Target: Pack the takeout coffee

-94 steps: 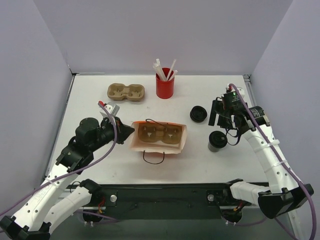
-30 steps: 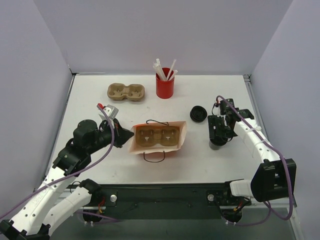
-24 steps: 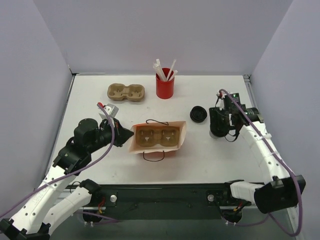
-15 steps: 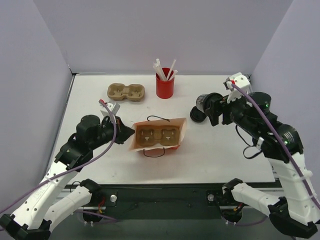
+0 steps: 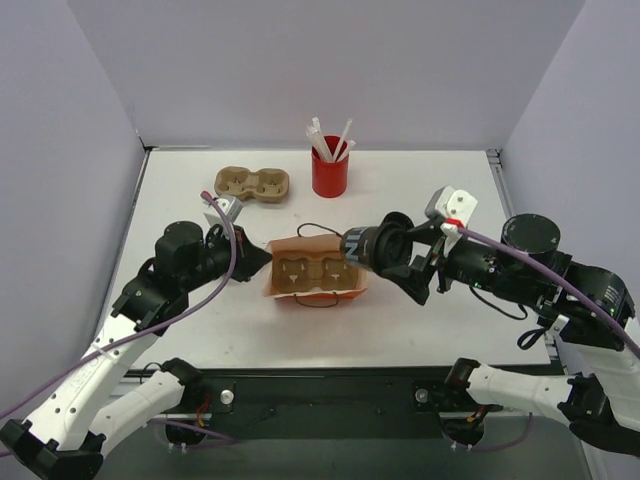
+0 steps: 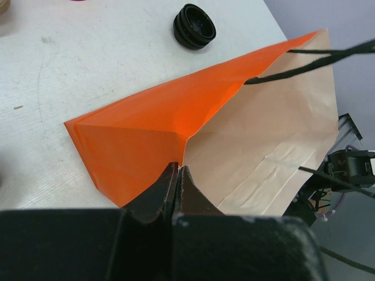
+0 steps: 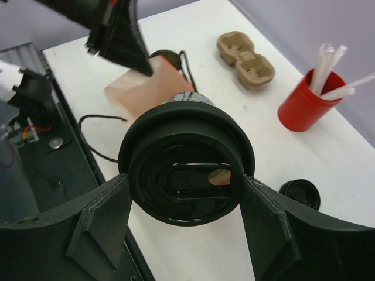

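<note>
- Since the earlier frames, the right gripper point(image 5: 388, 250) has lifted one cup point(image 5: 362, 245) off the table point(image 5: 180, 200) and swung it across to the bag point(image 5: 272, 283). The left gripper point(image 5: 256, 258) has kept its pinch on the bag.
- Overhead view: the cup is clamped between the right fingers, tipped on its side. The bag's open end lies just past the fingertips. A carrier point(image 5: 318, 268) sits inside the bag. The left gripper's closed tips meet the bag's opposite edge.
- Left wrist view: both fingers point(image 6: 167, 187) are squeezed narrow onto the bag's folded edge. A stack of black lids rests on the table well beyond the fingertips, apart from the bag.
- Right wrist view: the held cup fills the gap between the fingers, its round end facing the camera. The bag and the left gripper lie ahead of it. The stack of black lids sits on the table off to one side. A spare carrier point(image 7: 246, 58) and a red cup point(image 7: 304, 111) of straws point(image 7: 328, 61) stand farther off.
</note>
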